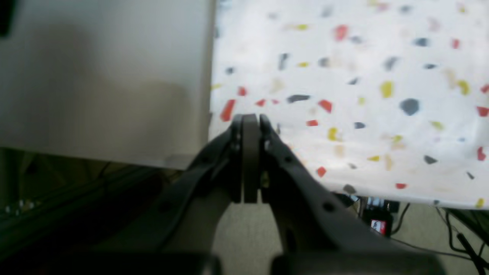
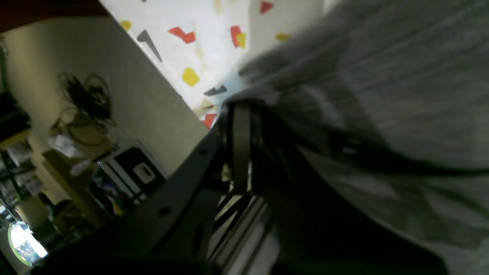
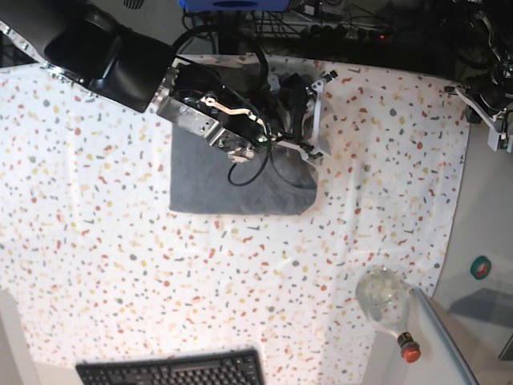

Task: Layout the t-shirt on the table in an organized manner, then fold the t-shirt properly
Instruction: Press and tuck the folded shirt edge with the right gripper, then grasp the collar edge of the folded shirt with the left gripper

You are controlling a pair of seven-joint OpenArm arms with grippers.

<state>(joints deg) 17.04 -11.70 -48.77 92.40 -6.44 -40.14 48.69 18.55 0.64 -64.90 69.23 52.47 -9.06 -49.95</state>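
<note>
Two grippers are here: the right one (image 2: pixel 242 152) is clenched on the grey t-shirt (image 3: pixel 240 168), which lies on the speckled table (image 3: pixel 104 241) partly under the right arm (image 3: pixel 192 96); the left one (image 1: pixel 250 152) is closed, with nothing in it.

Grey t-shirt (image 3: pixel 240 188) of soft cloth, creased, partly hidden under the arm, lying on the table (image 3: pixel 120 265), a flat surface in white cloth with red, orange, yellow and grey flecks, spreading around the t-shirt
</note>
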